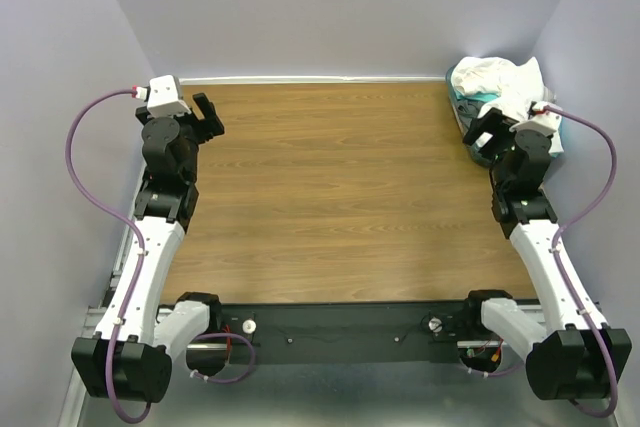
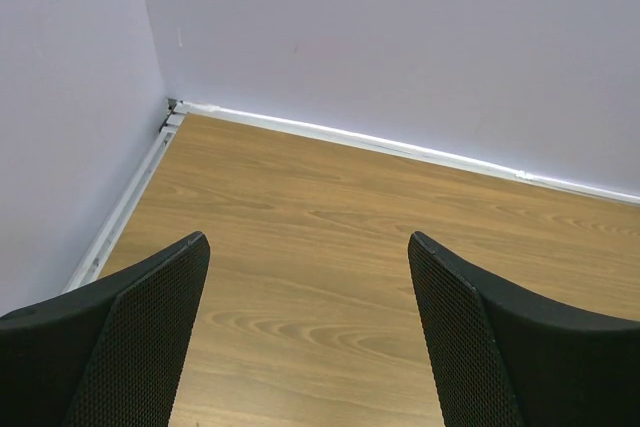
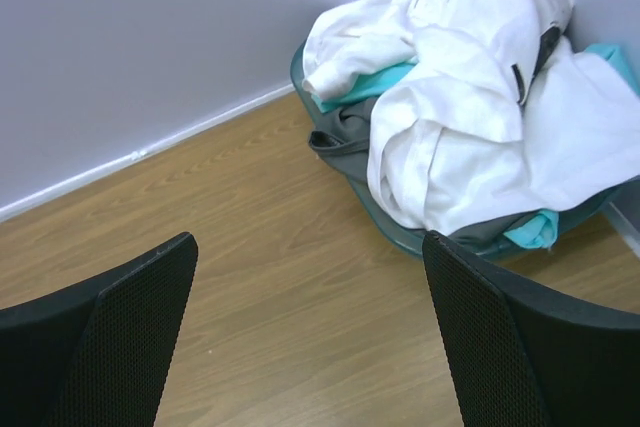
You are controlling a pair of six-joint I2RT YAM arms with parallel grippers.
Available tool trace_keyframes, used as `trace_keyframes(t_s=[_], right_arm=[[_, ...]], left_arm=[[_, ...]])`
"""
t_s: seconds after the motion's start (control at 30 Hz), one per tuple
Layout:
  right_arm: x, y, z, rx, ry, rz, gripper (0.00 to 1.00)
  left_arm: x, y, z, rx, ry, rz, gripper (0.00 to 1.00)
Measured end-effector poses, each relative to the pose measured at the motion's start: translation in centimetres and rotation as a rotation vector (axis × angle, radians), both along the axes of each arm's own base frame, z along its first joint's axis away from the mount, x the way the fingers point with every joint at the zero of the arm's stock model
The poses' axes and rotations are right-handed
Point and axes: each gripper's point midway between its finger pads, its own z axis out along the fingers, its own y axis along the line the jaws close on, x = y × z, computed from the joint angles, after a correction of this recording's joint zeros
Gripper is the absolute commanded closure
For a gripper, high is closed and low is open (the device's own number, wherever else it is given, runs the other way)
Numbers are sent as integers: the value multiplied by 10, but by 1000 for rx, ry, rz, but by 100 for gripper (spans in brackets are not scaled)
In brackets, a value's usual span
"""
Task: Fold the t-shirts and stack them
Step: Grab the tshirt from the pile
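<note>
The t-shirts lie crumpled in a heap in a round teal basket (image 3: 388, 219) at the table's back right corner. A large white t-shirt (image 3: 470, 117) (image 1: 497, 80) covers the top. Under it a teal t-shirt (image 3: 365, 85) and a dark grey t-shirt (image 3: 345, 142) stick out. My right gripper (image 3: 310, 237) (image 1: 483, 132) stands open just in front and to the left of the basket, with nothing held between its fingers. At the back left, my left gripper (image 2: 307, 239) (image 1: 207, 115) is open over bare table, far from the heap.
The wooden table (image 1: 340, 197) is closed in by lilac walls at the back and on both sides. A white strip (image 2: 400, 145) runs along its back edge. The basket sits tight against the right wall, and both arm bases stand at the near edge.
</note>
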Motion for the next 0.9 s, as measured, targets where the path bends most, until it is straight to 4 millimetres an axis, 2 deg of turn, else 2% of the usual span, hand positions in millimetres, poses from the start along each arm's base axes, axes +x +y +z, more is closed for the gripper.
trace_keyframes(t_s=[0.2, 0.4, 0.53, 0.67, 0.77, 0.9], right_arm=[[-1, -7, 25, -17, -34, -36, 0], [-3, -12, 20, -22, 6, -65, 0], [3, -20, 19, -46, 38, -107, 0], [22, -31, 19, -84, 92, -162, 0], [46, -40, 14, -108, 148, -207, 0], [79, -45, -6, -131, 228, -229, 0]], left_arm=[[2, 0, 3, -1, -5, 0, 11], [8, -1, 9, -6, -11, 0, 10], [16, -2, 11, -5, -6, 0, 6], [24, -4, 12, -1, 3, -10, 5], [28, -8, 15, -1, 2, -32, 5], [33, -13, 13, -8, 9, -58, 5]])
